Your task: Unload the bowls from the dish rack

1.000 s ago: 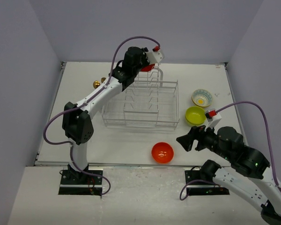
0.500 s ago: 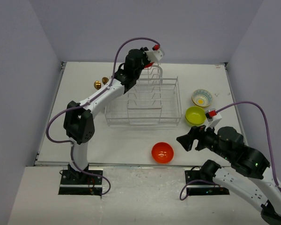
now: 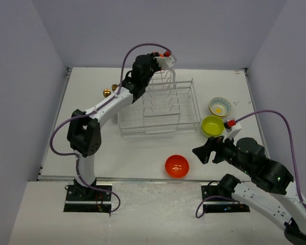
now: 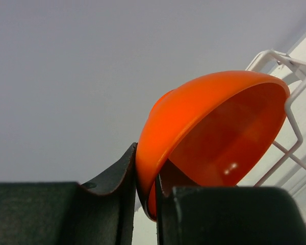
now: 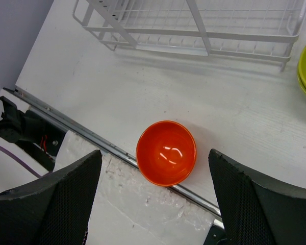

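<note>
orange bowl (image 4: 209, 127), its rim pinched between the left gripper (image 4: 145, 173) fingers, hangs tilted by the 12 o'clock end of the dish rack (image 3: 160, 109); from above, the left arm (image 3: 107, 104) hides it almost wholly. the right gripper (image 3: 204, 154), spread wide, hangs above the desk (image 3: 132, 153) near a second orange bowl (image 5: 166, 152) at the rack's 6 o'clock. a lime-green bowl (image 3: 212, 125), cut off in the right wrist view, sits at 3 o'clock.
</note>
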`<state>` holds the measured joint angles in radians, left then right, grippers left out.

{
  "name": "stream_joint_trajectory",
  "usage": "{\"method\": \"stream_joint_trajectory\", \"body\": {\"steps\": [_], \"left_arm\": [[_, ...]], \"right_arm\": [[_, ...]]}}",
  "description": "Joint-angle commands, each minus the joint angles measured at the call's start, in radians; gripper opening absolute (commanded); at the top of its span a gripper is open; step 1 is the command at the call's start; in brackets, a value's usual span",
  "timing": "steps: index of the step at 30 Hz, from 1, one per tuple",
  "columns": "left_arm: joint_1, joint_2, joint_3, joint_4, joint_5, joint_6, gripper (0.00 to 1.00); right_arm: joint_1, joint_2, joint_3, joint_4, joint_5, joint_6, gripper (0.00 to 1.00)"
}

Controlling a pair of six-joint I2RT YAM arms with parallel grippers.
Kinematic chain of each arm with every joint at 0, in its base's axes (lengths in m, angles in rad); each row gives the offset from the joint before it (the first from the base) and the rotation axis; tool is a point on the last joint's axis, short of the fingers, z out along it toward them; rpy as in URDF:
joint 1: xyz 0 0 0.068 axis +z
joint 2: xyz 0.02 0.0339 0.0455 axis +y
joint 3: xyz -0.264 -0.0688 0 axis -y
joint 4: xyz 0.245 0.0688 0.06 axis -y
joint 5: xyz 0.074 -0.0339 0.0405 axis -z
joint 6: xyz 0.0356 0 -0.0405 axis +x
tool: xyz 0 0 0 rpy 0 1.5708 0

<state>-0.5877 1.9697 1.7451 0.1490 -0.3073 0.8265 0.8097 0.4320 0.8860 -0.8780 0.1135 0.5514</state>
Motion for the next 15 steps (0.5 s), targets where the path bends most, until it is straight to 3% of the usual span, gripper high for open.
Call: {"method": "stream_joint_trajectory", "body": {"steps": [1,5,15], "left_arm": [[0.038,-0.093,-0.058,0.035,0.129,0.063,0.00],[0.072,-0.140,-0.082,0.014,0.201,0.033,0.00],[0.071,-0.216,-0.130,0.173,0.112,-0.070,0.00]], "right_arm": [[0.003,0.020,0.033,0.024,0.015,-0.011,0.86],[0.005,0.033,0.036,0.030,0.006,-0.011,0.86],[0.003,0.045,0.037,0.045,-0.006,-0.004,0.86]]}}
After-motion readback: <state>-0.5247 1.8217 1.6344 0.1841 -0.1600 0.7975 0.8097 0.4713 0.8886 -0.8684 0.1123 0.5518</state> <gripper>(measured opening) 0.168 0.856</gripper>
